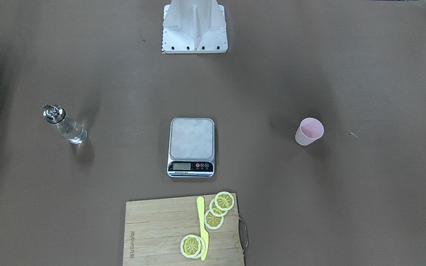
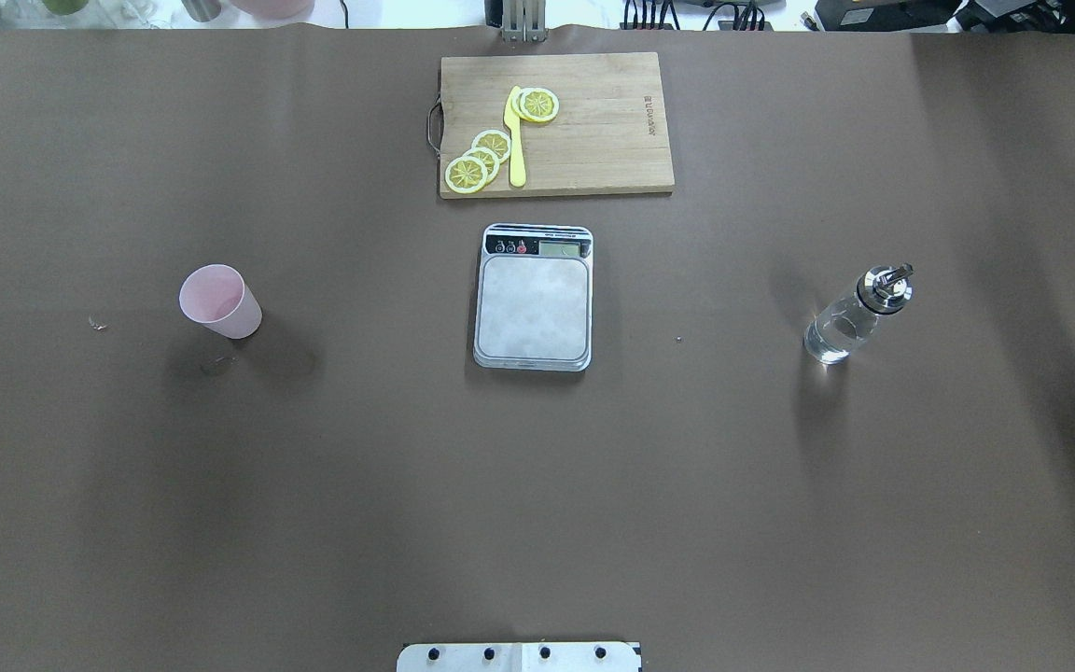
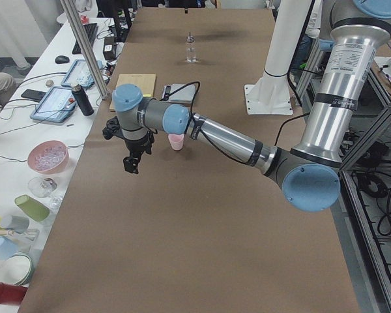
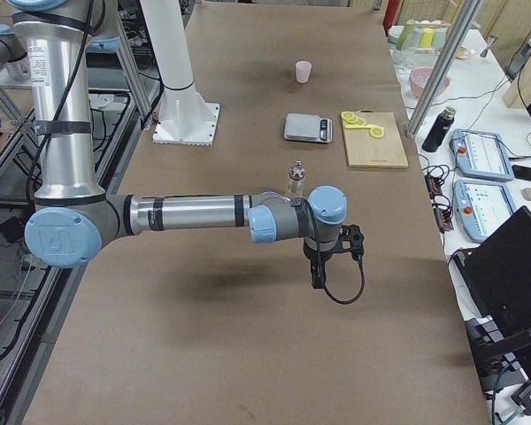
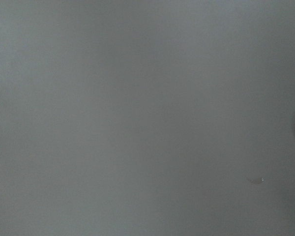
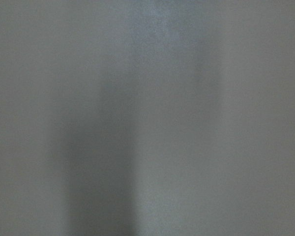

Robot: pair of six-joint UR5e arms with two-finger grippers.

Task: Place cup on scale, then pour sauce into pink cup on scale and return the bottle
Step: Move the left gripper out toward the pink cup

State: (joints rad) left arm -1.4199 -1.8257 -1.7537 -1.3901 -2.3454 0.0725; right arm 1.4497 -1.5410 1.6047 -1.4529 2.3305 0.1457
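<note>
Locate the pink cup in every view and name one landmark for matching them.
Exterior front-facing: cup right of centre.
Overhead exterior: cup left of centre.
Exterior left: cup near centre, slightly left.
Exterior right: cup far, top centre.
Left wrist-mounted: not in it.
Right wrist-mounted: not in it.
Landmark: the scale, central; the cup stands on its robot-left side.

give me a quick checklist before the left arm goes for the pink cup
1. Small pale pink plastic cup upright, standing alone: ok.
2. Flat digital scale, grey steel platform bare: ok.
3. Scale display on and zeroed: cannot tell, too small to read.
4. Clear glass bottle with metal spout upright, well apart from the scale: ok.
5. Left gripper open: cannot tell, seen only from the side.
6. Right gripper off the cup-to-scale path: ok.
</note>
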